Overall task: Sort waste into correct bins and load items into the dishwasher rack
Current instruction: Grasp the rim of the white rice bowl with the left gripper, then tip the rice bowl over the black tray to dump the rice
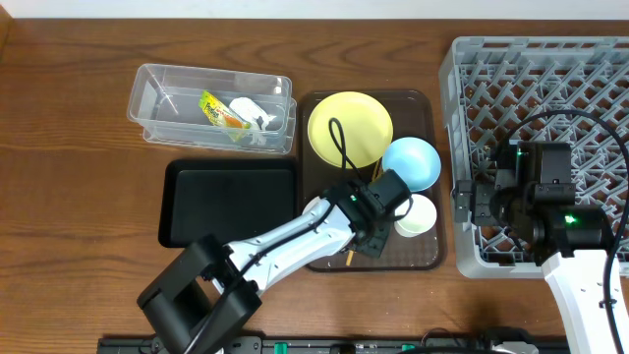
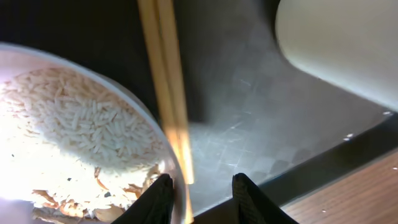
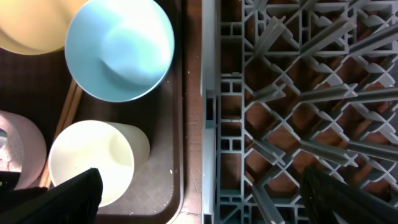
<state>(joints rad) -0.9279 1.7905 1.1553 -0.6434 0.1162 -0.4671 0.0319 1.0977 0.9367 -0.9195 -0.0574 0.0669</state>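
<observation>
Currently your left jaws stand slightly spread over two chopsticks (image 2: 163, 74) beside one rice-strewn white bowl (image 2: 121, 103); right jaws gape wide; wrapper (image 1: 218, 110) print unreadable.

Table (image 1: 69, 197): dark reddish-brown wood, grain running left to right, slight sheen. Light soft and even from above, with short, faint shadows. Straight seam along the far edge. Black rail (image 1: 324, 344) along the near edge. Same wood visible in both wrist views.
</observation>
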